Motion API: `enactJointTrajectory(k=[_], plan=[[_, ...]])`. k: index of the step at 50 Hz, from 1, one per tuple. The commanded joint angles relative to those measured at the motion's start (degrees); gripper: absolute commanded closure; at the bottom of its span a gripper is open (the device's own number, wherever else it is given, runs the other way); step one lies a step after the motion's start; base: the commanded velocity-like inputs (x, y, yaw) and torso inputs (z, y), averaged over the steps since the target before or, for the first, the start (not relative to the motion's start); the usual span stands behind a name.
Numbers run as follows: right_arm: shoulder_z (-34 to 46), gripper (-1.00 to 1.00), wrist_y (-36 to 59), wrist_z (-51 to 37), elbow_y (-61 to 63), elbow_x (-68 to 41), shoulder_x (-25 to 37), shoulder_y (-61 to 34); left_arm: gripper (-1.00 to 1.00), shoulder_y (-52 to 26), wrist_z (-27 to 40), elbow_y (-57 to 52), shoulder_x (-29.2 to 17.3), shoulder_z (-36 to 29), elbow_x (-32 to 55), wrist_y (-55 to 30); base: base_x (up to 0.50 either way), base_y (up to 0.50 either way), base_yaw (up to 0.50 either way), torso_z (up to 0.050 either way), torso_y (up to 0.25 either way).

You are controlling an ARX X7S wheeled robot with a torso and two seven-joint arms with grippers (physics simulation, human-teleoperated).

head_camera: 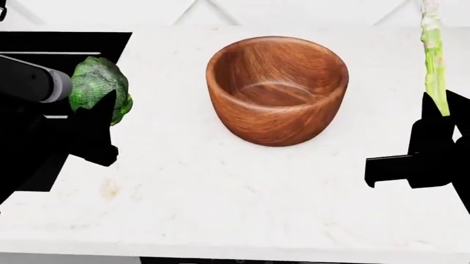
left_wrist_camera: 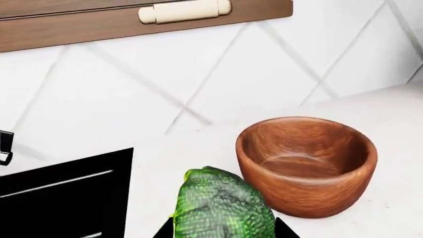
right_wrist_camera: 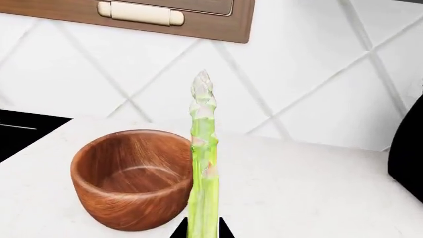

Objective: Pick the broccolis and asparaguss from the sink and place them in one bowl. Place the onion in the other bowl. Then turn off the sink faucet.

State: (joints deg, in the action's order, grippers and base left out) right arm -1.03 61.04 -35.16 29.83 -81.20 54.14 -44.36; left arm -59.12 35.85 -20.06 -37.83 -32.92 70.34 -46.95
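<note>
A green broccoli (head_camera: 99, 88) is clamped in my left gripper (head_camera: 110, 113), held above the counter left of a wooden bowl (head_camera: 278, 88). The left wrist view shows the broccoli (left_wrist_camera: 221, 206) between the dark fingertips, with the empty bowl (left_wrist_camera: 307, 163) just beyond it. My right gripper (head_camera: 448, 113) is shut on a pale green asparagus (head_camera: 435, 55) that stands upright, right of the bowl. In the right wrist view, the asparagus (right_wrist_camera: 203, 163) rises from the jaws beside the bowl (right_wrist_camera: 132, 176). The onion, the other bowl and the faucet are out of view.
A black recess (head_camera: 44, 44) lies at the back left of the white counter (head_camera: 235, 192), seen too as the black recess (left_wrist_camera: 59, 198). A tiled wall (right_wrist_camera: 317, 84) and a wooden cabinet with a cream handle (left_wrist_camera: 185, 11) stand behind. The counter's front edge (head_camera: 235, 254) is close.
</note>
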Motion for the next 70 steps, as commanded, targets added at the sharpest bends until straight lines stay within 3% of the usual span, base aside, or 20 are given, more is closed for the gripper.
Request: enactJointTrajectory(k=[1,15,33,70], plan=[[0.78,1.00,0.09,0.19,0.36,0.68,-0.27,-0.56,1.00,-0.34,0.08,0.41,-0.28,0.45,0.09,0.61,0.27,0.00,0.00,0.000,0.000],[0.91,1.00,-0.15,0.30,0.02,0.39,-0.33,-0.61,1.00,0.00,0.48,0.03,-0.45,0.48,0.33,0.73,0.37,-0.04,0.00,0.000,0.001],[2.54,1.00,-2.16,3.36,-1.30,4.59,-1.52,0.98,1.00,0.27,0.49,0.14,-1.32,1.24,0.48,1.42,0.36,-0.34,0.00,0.000,0.002],[5.55,1.00,-2.00,3.60,-2.80,5.61,-3.65,-1.52,1.00,0.03,-0.48,0.87,-1.80,1.49,0.20,2.19,0.18,0.00,0.00,0.000,0.001]])
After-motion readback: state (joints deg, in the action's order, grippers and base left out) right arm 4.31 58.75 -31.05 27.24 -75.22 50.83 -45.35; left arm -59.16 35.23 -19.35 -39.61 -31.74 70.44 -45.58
